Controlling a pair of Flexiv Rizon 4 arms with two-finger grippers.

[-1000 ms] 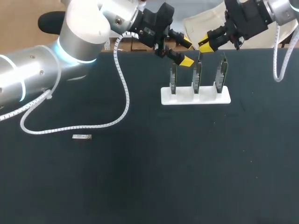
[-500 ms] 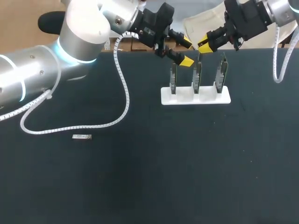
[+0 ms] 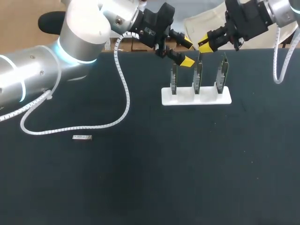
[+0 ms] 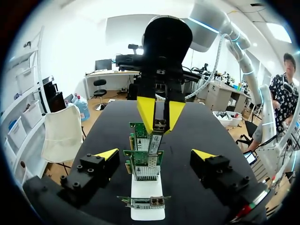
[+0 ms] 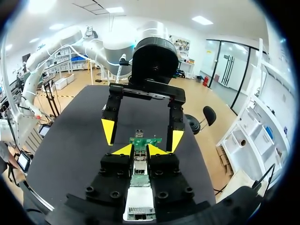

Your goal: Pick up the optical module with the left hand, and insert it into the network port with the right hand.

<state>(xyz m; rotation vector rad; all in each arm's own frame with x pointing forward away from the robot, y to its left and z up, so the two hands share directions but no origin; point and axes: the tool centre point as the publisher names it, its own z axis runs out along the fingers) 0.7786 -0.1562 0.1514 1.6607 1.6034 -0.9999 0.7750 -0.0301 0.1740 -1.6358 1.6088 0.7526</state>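
A silver optical module point(image 5: 139, 168) sits between the yellow tips of my right gripper point(image 5: 139, 150), which is shut on it. In the left wrist view the same module point(image 4: 156, 137) points down at the middle green network card point(image 4: 143, 164); I cannot tell whether it is seated in the port. In the head view my right gripper point(image 3: 206, 45) hangs over the middle card point(image 3: 198, 75). My left gripper point(image 3: 187, 52) is open, just above the left card point(image 3: 174, 77), holding nothing. Its fingers point(image 4: 105, 155) stand wide, with the row of cards ahead between them.
Three network cards stand upright in a white stand point(image 3: 197, 97) at the far middle of the black table. A second small module point(image 3: 82, 137) lies flat at the left. My left arm's white cable point(image 3: 123, 89) trails over the table.
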